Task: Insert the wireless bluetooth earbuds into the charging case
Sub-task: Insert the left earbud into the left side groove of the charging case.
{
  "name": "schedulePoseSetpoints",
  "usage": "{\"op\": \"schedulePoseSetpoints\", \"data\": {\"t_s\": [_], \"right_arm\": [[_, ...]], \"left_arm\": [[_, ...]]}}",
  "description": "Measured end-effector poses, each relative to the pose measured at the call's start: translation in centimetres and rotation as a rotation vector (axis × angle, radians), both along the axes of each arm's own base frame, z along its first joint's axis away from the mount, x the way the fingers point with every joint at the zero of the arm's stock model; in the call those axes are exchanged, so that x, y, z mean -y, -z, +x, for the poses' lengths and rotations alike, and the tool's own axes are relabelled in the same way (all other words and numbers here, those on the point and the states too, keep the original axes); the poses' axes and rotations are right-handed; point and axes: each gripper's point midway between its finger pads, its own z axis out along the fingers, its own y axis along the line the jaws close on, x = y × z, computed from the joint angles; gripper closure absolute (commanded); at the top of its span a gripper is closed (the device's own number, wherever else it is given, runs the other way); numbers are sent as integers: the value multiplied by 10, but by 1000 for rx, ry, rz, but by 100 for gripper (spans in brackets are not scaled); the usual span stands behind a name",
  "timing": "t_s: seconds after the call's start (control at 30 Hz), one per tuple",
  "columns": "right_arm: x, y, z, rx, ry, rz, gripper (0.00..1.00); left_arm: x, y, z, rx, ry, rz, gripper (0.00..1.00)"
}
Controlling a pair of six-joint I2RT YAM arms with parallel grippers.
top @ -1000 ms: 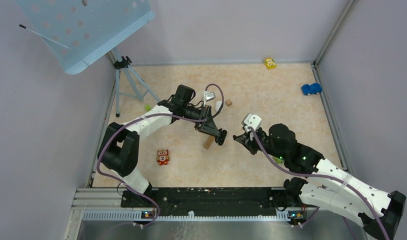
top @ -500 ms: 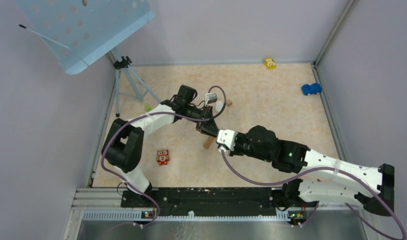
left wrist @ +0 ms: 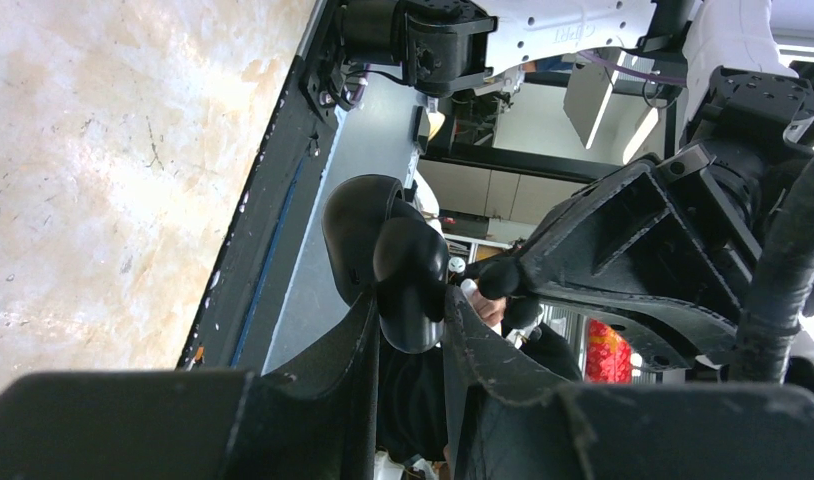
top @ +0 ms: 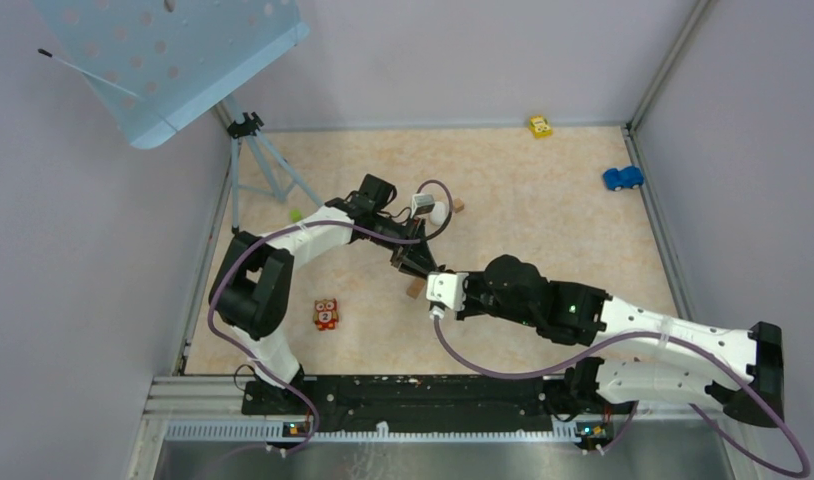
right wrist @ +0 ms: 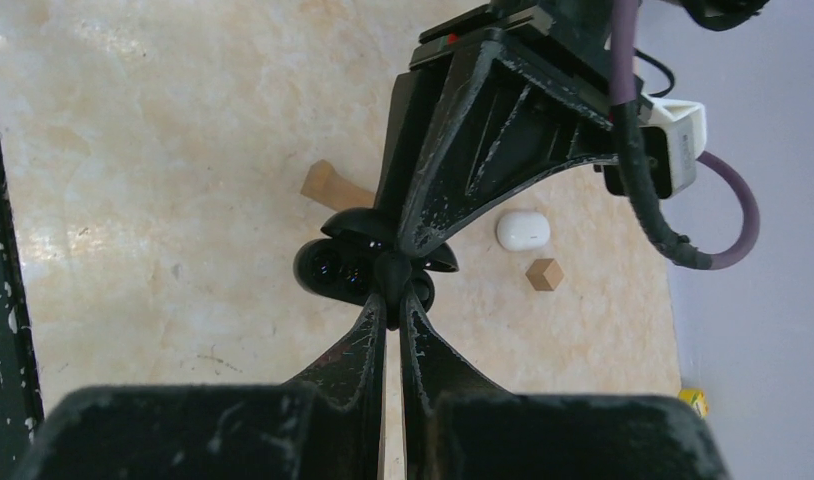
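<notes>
My left gripper (left wrist: pixel 408 322) is shut on a black charging case (left wrist: pixel 383 235), held above the floor near the middle of the workspace. In the right wrist view the case (right wrist: pixel 335 270) faces me with its lid open. My right gripper (right wrist: pixel 393 302) is shut on a small black earbud (right wrist: pixel 391 274), pressed right up against the case under the left fingers (right wrist: pixel 453 150). From the top, both grippers meet at one spot: the left gripper (top: pixel 415 260) and the right gripper (top: pixel 429 274). Whether the earbud sits in its socket is hidden.
A white rounded pod (right wrist: pixel 523 230) and a small wooden cube (right wrist: pixel 545 273) lie beyond the case. A tan block (top: pixel 416 289) lies beneath the grippers. An owl toy (top: pixel 326 314), blue car (top: pixel 623 178), yellow car (top: pixel 540 126) and tripod (top: pixel 253 150) stand around the floor.
My right arm swung left and brought its shut gripper up against the case in the left gripper. The left gripper shifted slightly, still holding the case.
</notes>
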Motion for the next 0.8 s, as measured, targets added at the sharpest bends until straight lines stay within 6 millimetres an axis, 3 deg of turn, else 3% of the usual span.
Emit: {"op": "schedulePoseSetpoints", "data": {"t_s": [0.13, 0.8], "right_arm": [[1, 11, -2, -12, -18, -47, 100], [-3, 24, -3, -17, -46, -99, 100]], "left_arm": [[-1, 1, -1, -6, 0, 6, 100], [-1, 1, -2, 1, 6, 1, 100]]}}
